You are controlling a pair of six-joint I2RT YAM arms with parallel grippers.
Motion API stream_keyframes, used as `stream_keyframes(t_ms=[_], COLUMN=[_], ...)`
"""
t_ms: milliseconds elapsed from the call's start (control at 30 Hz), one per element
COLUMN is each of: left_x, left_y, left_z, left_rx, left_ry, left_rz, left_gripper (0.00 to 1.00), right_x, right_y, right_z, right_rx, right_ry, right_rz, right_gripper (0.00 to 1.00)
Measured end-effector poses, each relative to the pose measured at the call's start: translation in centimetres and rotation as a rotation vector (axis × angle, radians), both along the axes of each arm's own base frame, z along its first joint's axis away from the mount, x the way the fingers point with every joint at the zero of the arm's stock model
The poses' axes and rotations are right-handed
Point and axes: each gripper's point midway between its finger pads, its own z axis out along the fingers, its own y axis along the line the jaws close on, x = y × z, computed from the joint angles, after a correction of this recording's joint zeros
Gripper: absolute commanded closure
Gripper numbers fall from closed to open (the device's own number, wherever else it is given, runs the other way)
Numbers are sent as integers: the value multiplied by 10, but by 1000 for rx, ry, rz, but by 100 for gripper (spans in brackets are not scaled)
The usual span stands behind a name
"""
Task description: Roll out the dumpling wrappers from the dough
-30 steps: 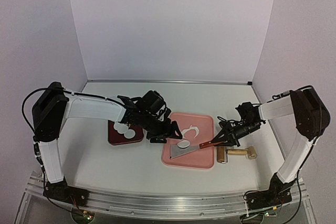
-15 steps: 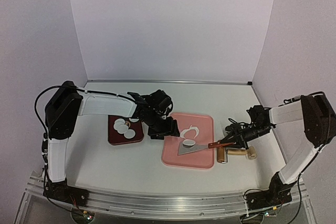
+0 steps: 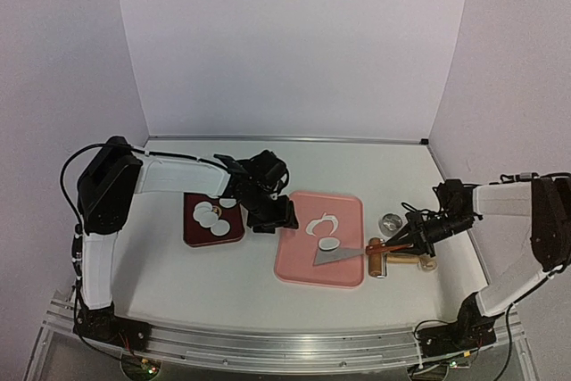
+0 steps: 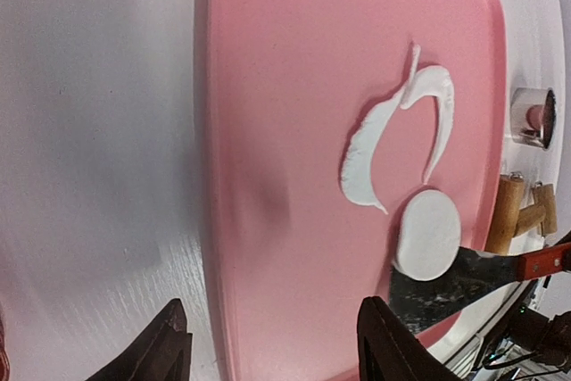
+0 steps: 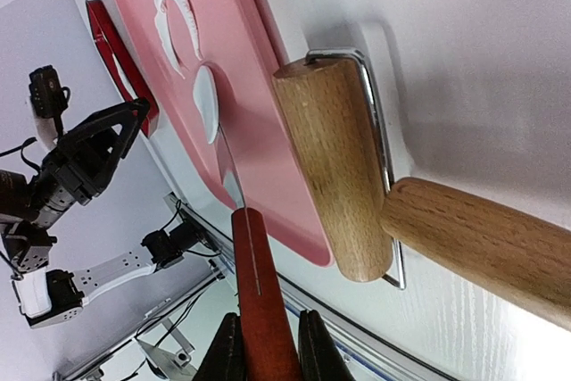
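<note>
The ragged curved dough scrap [image 3: 323, 223] lies on the pink board [image 3: 299, 265]. One round white wrapper [image 3: 329, 244] lies beside it, touching the far edge of the scraper blade [image 3: 337, 258]. Several more wrappers [image 3: 211, 219] sit on the dark red plate [image 3: 192, 236]. My left gripper [image 3: 275, 219] is open and empty over the board's left edge; in the left wrist view [image 4: 278, 356] the scrap [image 4: 401, 122] and the wrapper [image 4: 428, 234] lie ahead of it. My right gripper [image 3: 413, 240] is shut on the scraper's red handle [image 5: 259, 292].
A wooden rolling pin [image 3: 401, 262] lies right of the board, under the scraper handle. A small metal ring cutter [image 3: 391, 221] stands just behind it. The white walls close in the back and both sides.
My right gripper has drawn the scraper to the right, and the wrapper at its blade has shifted right with it. My left gripper has stayed about the same place at the board's left edge.
</note>
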Motion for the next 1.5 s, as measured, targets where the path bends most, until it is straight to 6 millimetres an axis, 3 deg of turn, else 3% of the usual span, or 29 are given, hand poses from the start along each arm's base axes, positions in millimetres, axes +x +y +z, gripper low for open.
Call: stream_keyframes(t_ms=[167, 633, 1500], left_x=[2, 10, 9], left_y=[1, -2, -5], left_z=[-26, -27, -26], left_rx=[43, 45, 24], left_ry=[21, -2, 1], left_rz=[-14, -32, -82], left_gripper=[44, 45, 48], right_x=[-1, 5, 57], right_y=[-17, -41, -60], right_z=[5, 9, 0], right_rx=[-36, -107, -86], right_ry=[-6, -51, -300], right_rz=[-62, -146, -280], right_gripper=[100, 100, 100])
